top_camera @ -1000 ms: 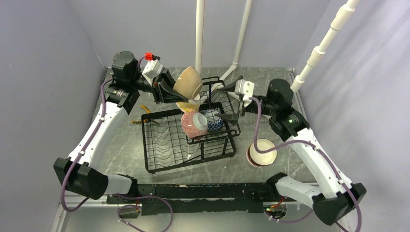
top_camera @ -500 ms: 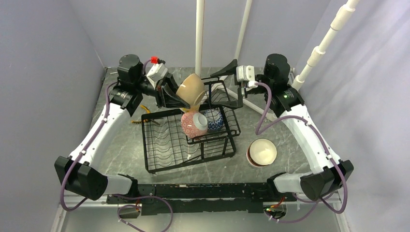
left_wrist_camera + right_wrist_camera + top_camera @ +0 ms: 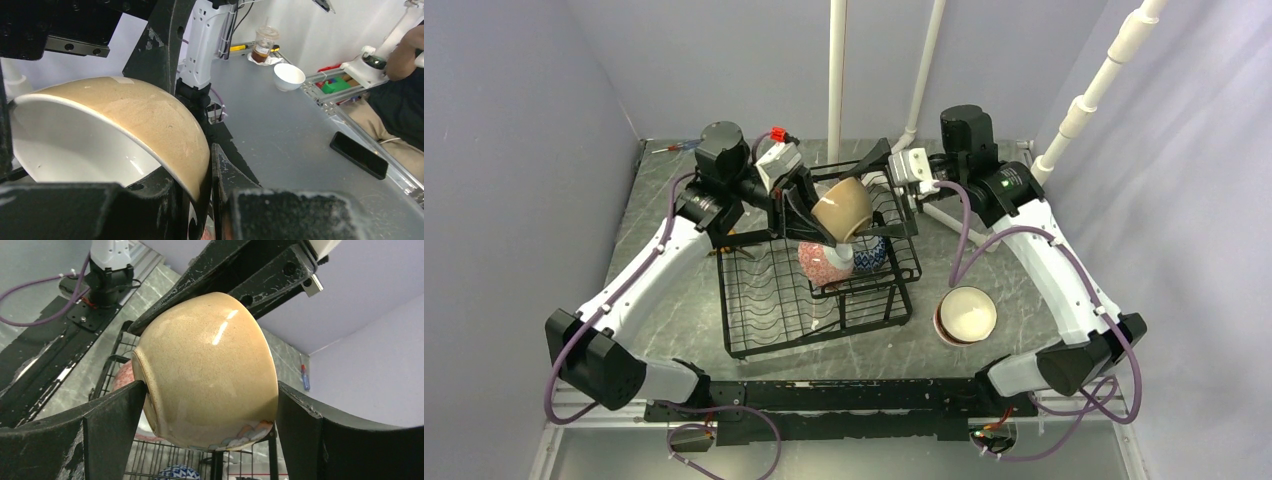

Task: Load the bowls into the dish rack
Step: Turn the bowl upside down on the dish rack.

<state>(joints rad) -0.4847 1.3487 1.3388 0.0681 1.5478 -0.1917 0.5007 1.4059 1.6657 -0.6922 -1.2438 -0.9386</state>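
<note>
A tan bowl point(image 3: 842, 208) hangs tilted over the upper basket of the black wire dish rack point(image 3: 764, 300). My left gripper point(image 3: 814, 225) is shut on its rim, one finger inside the white interior point(image 3: 75, 145) and one outside. My right gripper point(image 3: 879, 195) is open, and its two fingers point(image 3: 112, 432) straddle the bowl's tan outside point(image 3: 210, 375). I cannot tell whether they touch it. A pink-red patterned bowl point(image 3: 824, 260) and a blue-white zigzag bowl point(image 3: 871, 252) lie in the basket. Another bowl point(image 3: 965, 315), white inside, stands on the table right of the rack.
Two white pipes point(image 3: 836, 70) rise behind the rack, and a third point(image 3: 1084, 100) slants at the back right. A blue-handled screwdriver point(image 3: 674, 148) lies at the back left corner. A small yellow item point(image 3: 724, 226) lies by the rack's left edge. Grey walls close in three sides.
My left arm has carried the tan bowl to the right and lower, over the rack's upper basket. My right gripper has swung up and left, and now straddles the bowl.
</note>
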